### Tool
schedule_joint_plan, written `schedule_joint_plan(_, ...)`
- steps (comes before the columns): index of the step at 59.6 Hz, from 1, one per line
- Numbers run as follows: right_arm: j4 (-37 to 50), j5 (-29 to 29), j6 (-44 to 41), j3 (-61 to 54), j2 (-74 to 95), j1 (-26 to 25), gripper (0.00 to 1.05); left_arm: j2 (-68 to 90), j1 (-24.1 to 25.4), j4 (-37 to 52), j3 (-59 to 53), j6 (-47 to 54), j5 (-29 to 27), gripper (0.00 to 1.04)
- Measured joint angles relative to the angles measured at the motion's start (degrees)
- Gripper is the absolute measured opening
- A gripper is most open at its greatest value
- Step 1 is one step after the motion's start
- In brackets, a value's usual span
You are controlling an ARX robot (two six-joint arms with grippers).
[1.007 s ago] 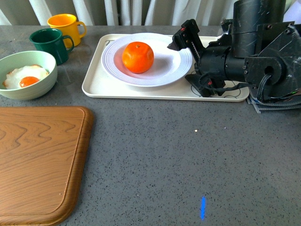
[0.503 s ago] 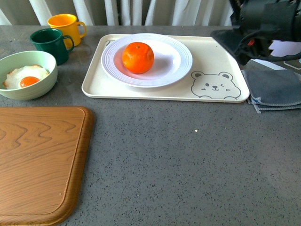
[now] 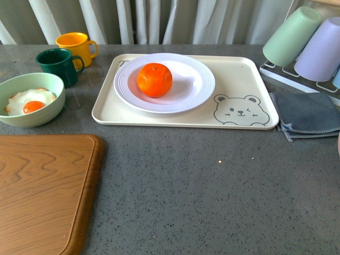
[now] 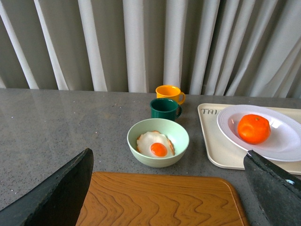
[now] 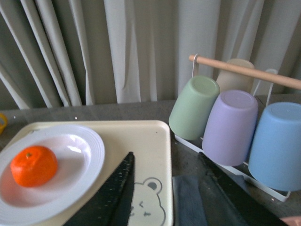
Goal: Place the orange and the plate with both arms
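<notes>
The orange (image 3: pixel 154 79) sits in the middle of the white ribbed plate (image 3: pixel 199 79), which rests on the cream bear-print tray (image 3: pixel 241 74) at the back of the table. Both also show in the left wrist view, orange (image 4: pixel 254 128) and plate (image 4: pixel 287 141), and in the right wrist view, orange (image 5: pixel 34 165) and plate (image 5: pixel 77 155). Neither arm shows in the front view. My left gripper (image 4: pixel 169 188) is open and empty above the wooden board (image 4: pixel 160 200). My right gripper (image 5: pixel 165 160) is open and empty above the tray's bear corner and the grey cloth (image 5: pixel 188 200).
A pale green bowl with a fried egg (image 3: pixel 31 98), a dark green mug (image 3: pixel 57 65) and a yellow mug (image 3: pixel 76 43) stand at the back left. The wooden board (image 3: pixel 45 191) lies front left. A grey cloth (image 3: pixel 308 114) and a rack of upturned cups (image 3: pixel 313 45) are at the right.
My right arm, which was over the tray beside the plate, has drawn back to the right and out of the front view. The orange and plate have stayed put.
</notes>
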Motion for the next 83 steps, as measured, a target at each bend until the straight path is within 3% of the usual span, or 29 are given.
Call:
schedule_joint_plan(5,-0.22,-1.42,-0.79,-2.91,-3.78,-1.27,0.02,0.00,0.00,0.00,0.00,0.00,0.00,0.96)
schedule_joint_plan(28,-2.29,-5.51,-1.27,-13.84,-15.72,-5.49,0.02,0.00,0.00,0.00,0.00,0.00,0.00,0.96)
schedule_joint_plan(33,-5.33,-9.66,-1.36,-14.99,-20.04,-8.48,0.02,0.00,0.00,0.00,0.00,0.02,0.02,0.96)
schedule_joint_plan(39,-8.90,-9.75,-1.33,-15.98,-25.03,-10.08,0.02,0.00,0.00,0.00,0.00,0.00,0.00,0.96)
schedule_joint_plan(83,-37.31,-10.10,-1.36,-17.29,-56.63,-10.10,0.02,0.00,0.00,0.00,0.00,0.00,0.00,0.96)
